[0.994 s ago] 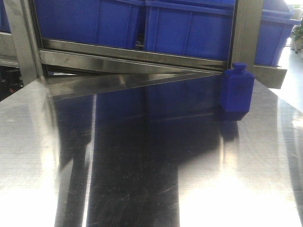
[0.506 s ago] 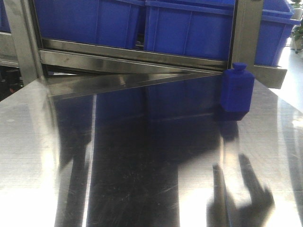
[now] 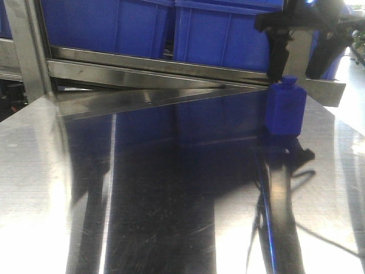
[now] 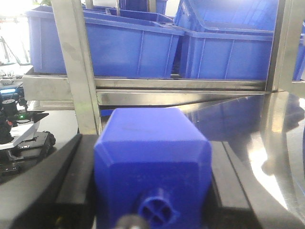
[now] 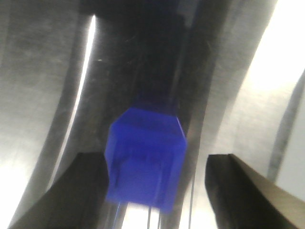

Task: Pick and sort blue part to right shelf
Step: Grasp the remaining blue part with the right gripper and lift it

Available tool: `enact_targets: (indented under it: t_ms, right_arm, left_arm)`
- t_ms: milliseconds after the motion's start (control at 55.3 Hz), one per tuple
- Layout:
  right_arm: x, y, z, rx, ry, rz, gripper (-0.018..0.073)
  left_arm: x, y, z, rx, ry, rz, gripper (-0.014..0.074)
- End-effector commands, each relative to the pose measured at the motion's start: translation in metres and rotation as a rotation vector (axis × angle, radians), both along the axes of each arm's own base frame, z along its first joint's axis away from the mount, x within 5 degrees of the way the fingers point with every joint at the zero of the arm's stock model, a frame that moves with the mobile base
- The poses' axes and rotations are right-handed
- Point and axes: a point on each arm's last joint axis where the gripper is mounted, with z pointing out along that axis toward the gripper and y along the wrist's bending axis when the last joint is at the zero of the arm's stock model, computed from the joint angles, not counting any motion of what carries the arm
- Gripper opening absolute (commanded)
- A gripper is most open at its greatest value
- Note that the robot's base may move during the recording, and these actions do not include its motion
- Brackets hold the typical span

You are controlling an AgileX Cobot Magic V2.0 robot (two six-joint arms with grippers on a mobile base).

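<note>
Left wrist-mounted view: I'm watching the left gripper (image 4: 150, 143) clamping a second blue part (image 4: 152, 162) snugly between its fingers. In the front-facing view, at the far right of the steel counter (image 3: 142, 217), the blue part (image 3: 285, 108) is standing upright, just in front of the right shelf (image 3: 171, 65). The right gripper (image 3: 295, 68) is hanging over it, spread wide, one finger beside its cap. Blue bins (image 3: 222, 34) are sitting farther back.
</note>
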Motion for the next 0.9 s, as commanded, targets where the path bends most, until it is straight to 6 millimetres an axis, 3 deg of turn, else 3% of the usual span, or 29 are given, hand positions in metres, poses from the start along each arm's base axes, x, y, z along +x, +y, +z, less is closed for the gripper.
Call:
enact_targets:
  t_ms: [0,416,650,885]
  right_arm:
    - [0.003,0.003,0.023,0.047,-0.095,-0.004,0.055]
    - [0.01,0.006,-0.003,0.04,-0.004,-0.003,0.0528]
    - [0.007,0.005,-0.001,0.024,0.01,0.002,0.0179]
    - [-0.005,0.002,0.021,0.032,-0.032,0.005,0.0149]
  left_arm:
    - [-0.001,-0.001,0.015,-0.028,-0.093,-0.018,0.0283]
    - [-0.001,-0.001,0.015,-0.028,-0.093,-0.018,0.0283]
    - [-0.001,-0.001,0.015,-0.028,-0.093,-0.018,0.0283]
    - [-0.001,0.0,0.012,-0.02,-0.057,-0.013,0.0283]
